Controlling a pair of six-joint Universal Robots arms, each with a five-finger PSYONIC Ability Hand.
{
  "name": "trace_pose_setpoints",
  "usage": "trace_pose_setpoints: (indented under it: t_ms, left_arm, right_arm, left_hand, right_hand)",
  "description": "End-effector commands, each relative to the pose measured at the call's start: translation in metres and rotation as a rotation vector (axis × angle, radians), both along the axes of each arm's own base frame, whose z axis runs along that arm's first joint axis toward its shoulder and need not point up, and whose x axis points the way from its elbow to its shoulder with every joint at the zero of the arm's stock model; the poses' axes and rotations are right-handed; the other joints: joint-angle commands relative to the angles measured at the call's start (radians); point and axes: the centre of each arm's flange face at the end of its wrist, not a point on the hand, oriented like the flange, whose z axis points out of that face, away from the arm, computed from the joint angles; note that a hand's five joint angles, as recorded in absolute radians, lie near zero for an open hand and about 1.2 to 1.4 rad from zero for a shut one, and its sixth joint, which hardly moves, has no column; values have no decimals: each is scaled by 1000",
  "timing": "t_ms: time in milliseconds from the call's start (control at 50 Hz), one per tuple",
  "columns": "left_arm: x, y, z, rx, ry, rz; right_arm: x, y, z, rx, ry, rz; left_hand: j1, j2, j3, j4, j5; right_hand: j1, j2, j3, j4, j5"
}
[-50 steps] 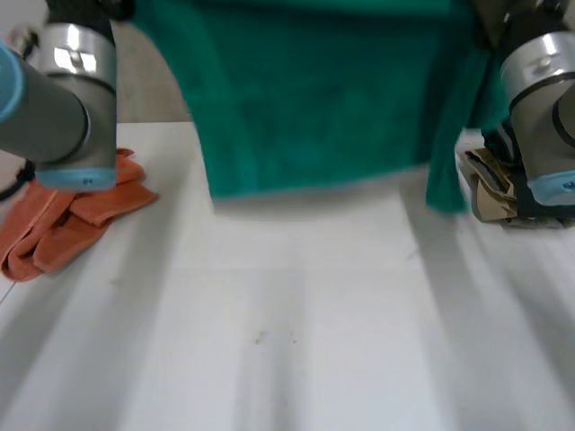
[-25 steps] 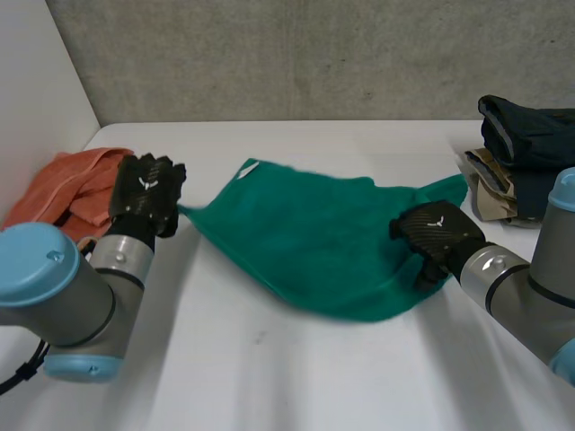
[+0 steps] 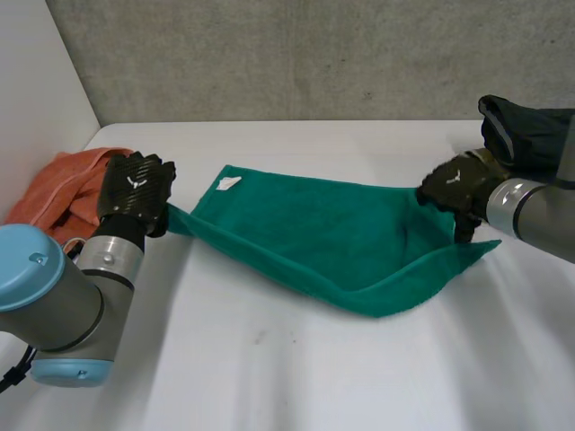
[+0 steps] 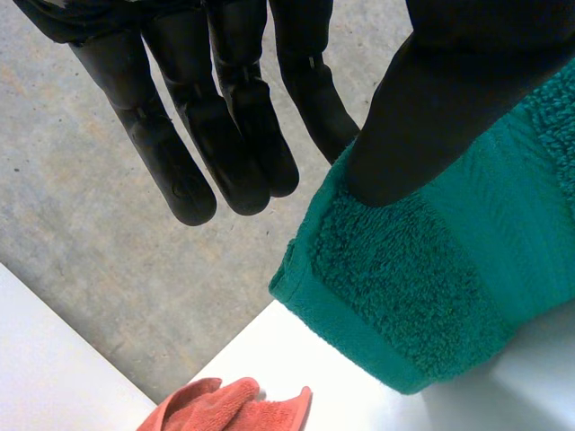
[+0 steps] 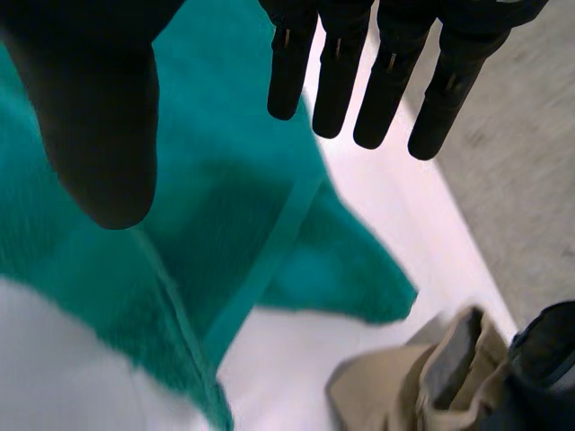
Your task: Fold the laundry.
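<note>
We find the green terry towel (image 3: 314,238) lying slantwise across the middle of the white surface (image 3: 296,377), drawn out between the two arms. The left robot hand (image 3: 135,189) pinches one corner between its thumb and index finger, with its other fingers straight and clear of the cloth. We judge that this grip anchors the corner so the towel can be pulled flat. The right robot hand (image 3: 454,190) sits at the opposite corner, thumb and fingers spread with no cloth clamped between them, and the edge beside it sags to the surface. A crumpled orange cloth (image 3: 67,184) lies behind the left robot hand, and a stack of dark and tan folded garments (image 3: 526,135) lies beyond the right. No fold is made yet.
</note>
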Motion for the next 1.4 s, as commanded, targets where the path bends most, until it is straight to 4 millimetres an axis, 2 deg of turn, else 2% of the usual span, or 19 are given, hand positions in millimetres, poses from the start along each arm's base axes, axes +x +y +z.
trace_pose_setpoints:
  t_ms: [20, 280, 360, 500, 520, 620, 680, 760, 780, 860, 880, 960, 1000, 1040, 1140, 1180, 1300, 1340, 1400]
  left_arm:
    - [1, 2, 2, -4, 1, 0]
    - [2, 0, 1, -3, -1, 3]
    - [2, 0, 1, -3, -1, 3]
    - [2, 0, 1, -4, -2, 3]
    - [2, 0, 1, -2, -3, 3]
    - [3, -2, 3, -9, -3, 13]
    - [4, 0, 10, -21, -10, 16]
    - [6, 7, 45, -84, 4, 18]
    - [7, 9, 56, -103, 10, 20]
    - [13, 25, 114, -197, 39, 25]
    - [17, 34, 135, -220, 47, 25]
    - [25, 55, 185, -263, 63, 28]
    - [27, 61, 195, -252, 58, 28]
    - [28, 63, 199, -209, 42, 28]
    - [26, 54, 187, -99, -35, 36]
    - [23, 46, 177, -62, -84, 40]
    - [9, 5, 113, 88, -278, 39]
    - [3, -12, 90, 135, -323, 29]
    - [-3, -31, 72, 159, -342, 25]
  right_arm:
    - [-13, -7, -29, 57, 80, -69]
    - [-43, 3, -14, 125, -37, -190]
    - [-46, 3, -24, 156, -52, -186]
    - [-41, -8, -68, 182, -89, -194]
    - [-41, -10, -71, 176, -98, -197]
    - [-41, -22, -69, 112, -169, -229]
    - [-43, -24, -62, 90, -185, -240]
    - [-58, -21, -4, -51, -216, -266]
    - [-68, -16, 27, -128, -225, -283]
    - [-79, 7, 89, -256, -232, -296]
    - [-80, 13, 100, -272, -232, -293]
    - [-79, 44, 151, -355, -210, -268]
    - [-79, 62, 173, -392, -182, -250]
    - [-77, 72, 181, -400, -165, -235]
    - [-76, 75, 178, -372, -139, -223]
    - [-73, 65, 160, -310, -124, -224]
    - [-47, 44, 111, -172, -55, -154]
    - [-42, 29, 92, -148, -16, -180]
    - [-43, -3, 71, -163, 20, -252]
  left_hand:
    - [232, 196, 200, 194, 246]
    - [232, 196, 200, 194, 246]
    - [232, 196, 200, 194, 246]
    - [232, 196, 200, 194, 246]
    - [232, 196, 200, 194, 246]
    - [232, 196, 200, 194, 246]
    - [232, 196, 200, 194, 246]
    - [232, 196, 200, 194, 246]
    - [232, 196, 200, 194, 246]
    - [232, 196, 200, 194, 246]
    - [232, 196, 200, 194, 246]
    - [232, 196, 200, 194, 246]
    - [232, 196, 200, 194, 246]
    - [232, 196, 200, 194, 246]
    - [232, 196, 200, 194, 246]
    - [232, 196, 200, 194, 246]
    - [232, 196, 200, 194, 246]
    - [232, 196, 200, 194, 246]
    - [232, 196, 200, 194, 246]
  right_hand:
    - [100, 97, 96, 93, 84]
    - [88, 86, 84, 81, 72]
    - [100, 97, 96, 93, 84]
    - [164, 162, 160, 157, 148]
    - [205, 203, 201, 198, 189]
    - [882, 879, 877, 874, 866]
    - [883, 880, 879, 876, 867]
    - [883, 880, 879, 876, 867]
    - [883, 880, 879, 876, 867]
    - [883, 880, 879, 876, 867]
    - [883, 880, 879, 876, 867]
    - [883, 880, 879, 876, 867]
    - [883, 880, 879, 876, 867]
    - [883, 880, 879, 876, 867]
    - [883, 880, 879, 876, 867]
    - [883, 880, 879, 876, 867]
    - [883, 880, 879, 876, 867]
    - [883, 880, 879, 876, 867]
    - [883, 880, 879, 876, 867]
